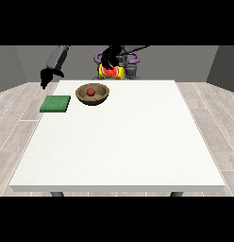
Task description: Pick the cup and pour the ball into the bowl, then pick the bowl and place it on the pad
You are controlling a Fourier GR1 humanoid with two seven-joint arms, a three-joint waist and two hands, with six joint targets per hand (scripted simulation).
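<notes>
Red ball [91, 91] sits in my bowl [92, 94], my hand at the view's right [107, 59] holds the cup [110, 72], and a tipped bowl could spill it before the pad [55, 104].

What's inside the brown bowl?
A small red ball lies inside the brown bowl, near its middle. Nothing else shows in it. The bit of bowl floor right under the ball is covered, so that part cannot be seen.
</notes>
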